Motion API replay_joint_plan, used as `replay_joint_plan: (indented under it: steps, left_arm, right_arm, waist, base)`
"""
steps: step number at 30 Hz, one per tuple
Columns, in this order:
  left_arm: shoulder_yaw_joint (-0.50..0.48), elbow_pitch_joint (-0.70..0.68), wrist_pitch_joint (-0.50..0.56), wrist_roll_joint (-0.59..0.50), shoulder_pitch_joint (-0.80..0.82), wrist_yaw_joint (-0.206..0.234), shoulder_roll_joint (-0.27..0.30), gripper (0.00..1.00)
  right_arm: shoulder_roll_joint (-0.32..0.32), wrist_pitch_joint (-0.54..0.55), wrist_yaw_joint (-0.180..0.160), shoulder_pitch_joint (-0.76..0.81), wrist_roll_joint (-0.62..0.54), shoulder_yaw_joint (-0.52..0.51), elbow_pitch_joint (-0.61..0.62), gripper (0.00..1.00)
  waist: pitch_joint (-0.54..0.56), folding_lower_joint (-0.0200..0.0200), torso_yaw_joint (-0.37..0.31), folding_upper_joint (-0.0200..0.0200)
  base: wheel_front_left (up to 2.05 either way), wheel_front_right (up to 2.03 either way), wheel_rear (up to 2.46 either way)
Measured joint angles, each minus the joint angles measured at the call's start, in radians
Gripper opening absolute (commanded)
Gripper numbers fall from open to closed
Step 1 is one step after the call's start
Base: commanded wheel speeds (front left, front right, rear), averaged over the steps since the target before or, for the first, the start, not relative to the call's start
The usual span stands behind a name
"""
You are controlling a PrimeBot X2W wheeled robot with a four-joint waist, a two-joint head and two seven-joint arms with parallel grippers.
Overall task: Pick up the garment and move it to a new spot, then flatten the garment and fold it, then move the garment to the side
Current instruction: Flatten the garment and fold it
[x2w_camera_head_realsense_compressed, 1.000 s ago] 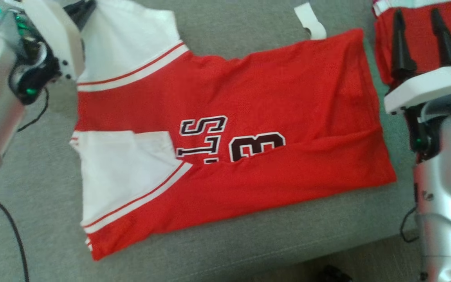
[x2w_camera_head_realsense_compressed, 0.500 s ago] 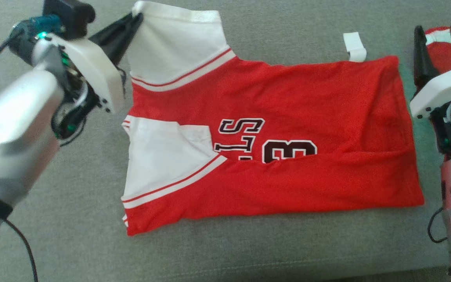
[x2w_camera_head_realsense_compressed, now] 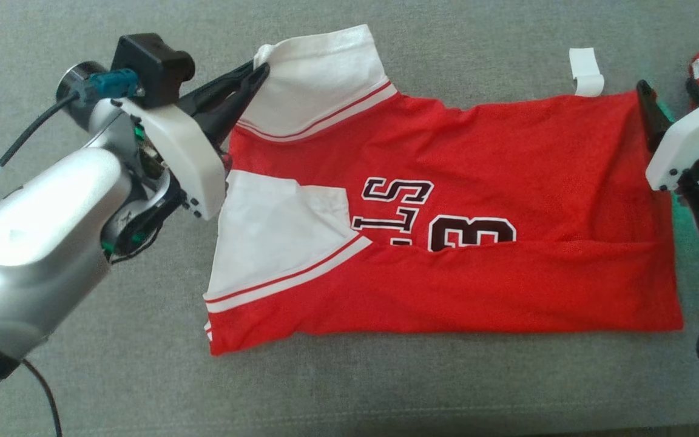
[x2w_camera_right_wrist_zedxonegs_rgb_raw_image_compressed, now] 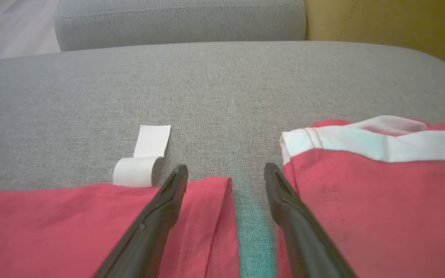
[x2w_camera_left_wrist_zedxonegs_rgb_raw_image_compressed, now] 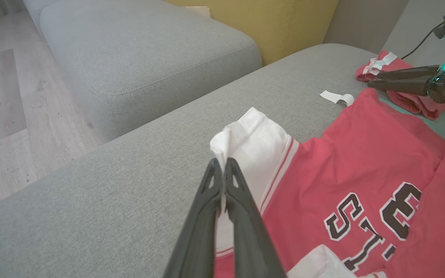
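Red-and-white sports jersey, half-folded, lay flat on grey fabric sofa seat. Left tool clamped shut on white sleeve corner; right tool fully open, empty, at hem corner. Advice: carry sleeve inward low, keep edge taut, avoid dragging body

Right gripper splayed, one finger over the garment; white strip beside.

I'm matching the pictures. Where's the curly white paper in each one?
Head view: white paper upper right, above the red jersey.
Left wrist view: paper upper right, beside the jersey's corner.
Right wrist view: paper left of centre, at the hem.
Shared landmark: the jersey's corner.
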State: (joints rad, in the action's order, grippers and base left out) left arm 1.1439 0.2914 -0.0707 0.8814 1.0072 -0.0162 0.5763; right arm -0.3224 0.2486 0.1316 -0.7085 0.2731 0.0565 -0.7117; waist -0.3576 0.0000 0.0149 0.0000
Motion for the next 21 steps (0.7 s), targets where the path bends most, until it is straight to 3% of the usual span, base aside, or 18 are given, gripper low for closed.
replay_joint_plan:
  steps: [13, 14, 15, 21]
  left_arm:
    - [0.0, -0.045, 0.027, -0.01, 0.006, 0.025, 0.025, 0.0]
    - [0.0, -0.045, 0.031, -0.01, 0.009, 0.025, 0.025, 0.0]
    - [0.0, -0.045, 0.034, -0.01, 0.012, 0.025, 0.024, 0.0]
    - [0.0, -0.024, 0.032, -0.017, 0.033, 0.025, 0.022, 0.0]
  right_arm:
    - [-0.062, 0.138, 0.0, -0.136, 0.146, 0.122, -0.141, 1.0]
    - [-0.067, 0.15, 0.0, -0.147, 0.158, 0.134, -0.146, 0.56]
    - [-0.071, 0.153, 0.0, -0.152, 0.167, 0.144, -0.147, 0.0]
    - [-0.073, 0.095, 0.0, -0.159, 0.215, 0.176, -0.165, 0.0]
  waist:
    - [-0.066, 0.0001, 0.013, 0.0]
    - [-0.067, 0.0001, 0.012, 0.0]
    - [-0.067, 0.0001, 0.011, 0.0]
    - [-0.053, 0.0, 0.004, 0.0]
  base:
    - [0.0, 0.0, 0.0]
    - [0.0, 0.0, 0.0]
    - [0.0, 0.0, 0.0]
    - [0.0, 0.0, 0.0]
